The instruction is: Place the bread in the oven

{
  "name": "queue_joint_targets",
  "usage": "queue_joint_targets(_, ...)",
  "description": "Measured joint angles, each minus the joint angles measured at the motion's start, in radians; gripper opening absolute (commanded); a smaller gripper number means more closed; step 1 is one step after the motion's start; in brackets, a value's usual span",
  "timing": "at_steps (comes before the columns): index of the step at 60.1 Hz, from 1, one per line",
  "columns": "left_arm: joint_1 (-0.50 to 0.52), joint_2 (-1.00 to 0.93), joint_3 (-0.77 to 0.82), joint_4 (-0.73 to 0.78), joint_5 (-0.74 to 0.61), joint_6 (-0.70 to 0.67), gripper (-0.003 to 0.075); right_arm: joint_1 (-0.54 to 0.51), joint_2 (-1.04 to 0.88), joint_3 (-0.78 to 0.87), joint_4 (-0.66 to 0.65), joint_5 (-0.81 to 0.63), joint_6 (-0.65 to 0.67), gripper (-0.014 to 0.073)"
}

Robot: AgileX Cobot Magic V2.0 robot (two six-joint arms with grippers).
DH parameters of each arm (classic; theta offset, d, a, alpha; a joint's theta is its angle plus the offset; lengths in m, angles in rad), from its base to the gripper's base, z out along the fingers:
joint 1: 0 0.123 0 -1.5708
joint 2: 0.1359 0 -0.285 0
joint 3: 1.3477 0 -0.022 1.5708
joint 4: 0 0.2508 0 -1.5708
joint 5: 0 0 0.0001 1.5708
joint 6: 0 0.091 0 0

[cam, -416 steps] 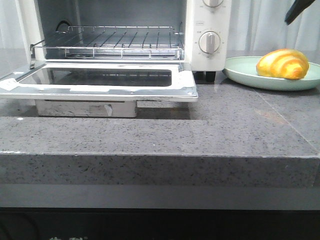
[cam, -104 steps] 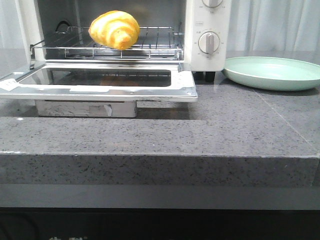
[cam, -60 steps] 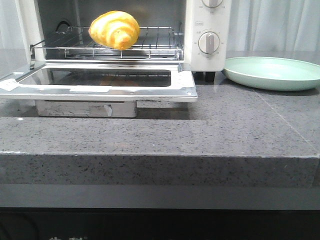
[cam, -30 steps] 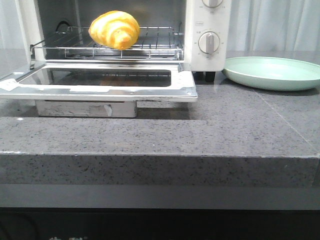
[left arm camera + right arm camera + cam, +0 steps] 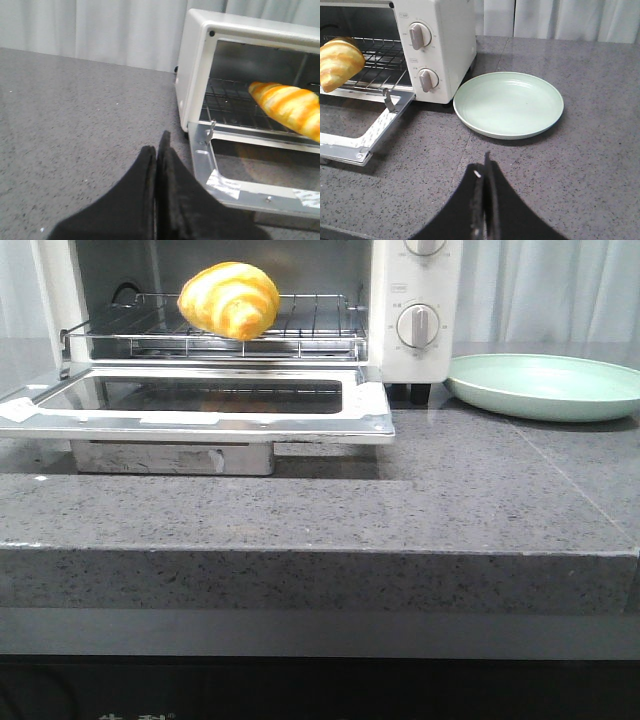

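One bread [image 5: 229,299] on oven [image 5: 415,300] rack

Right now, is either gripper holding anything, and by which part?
Nothing. The left gripper and right gripper are shut and empty; the bread lies on the oven rack.

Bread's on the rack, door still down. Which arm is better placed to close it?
Probably left: the left gripper, shut and empty, sits beside the oven door's corner. The right gripper is over by the plate.

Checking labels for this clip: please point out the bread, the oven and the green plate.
bread [image 5: 229,299], front view, middle of its striped top.
oven [image 5: 449,40], right wrist view, white side wall beside the dials.
green plate [image 5: 508,105], right wrist view, bare centre of the dish.
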Motion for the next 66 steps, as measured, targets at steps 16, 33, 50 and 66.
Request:
queue_joint_targets(16,0.012,-0.233,0.210,0.000,0.000,0.000,-0.0020,0.000,0.000,0.000,0.000,0.000,0.000,-0.0060)
queue_joint_targets(33,0.012,-0.233,0.303,0.000,0.008,0.000,-0.0020,0.000,-0.001,0.000,0.000,0.000,0.000,-0.0060)
queue_joint_targets(50,0.012,-0.233,0.303,0.000,0.008,0.000,-0.0020,0.000,-0.001,0.000,0.000,0.000,0.000,-0.0060)
queue_joint_targets(66,0.012,-0.233,0.303,0.000,0.008,0.000,-0.0020,0.000,-0.001,0.000,0.000,0.000,0.000,-0.0060)
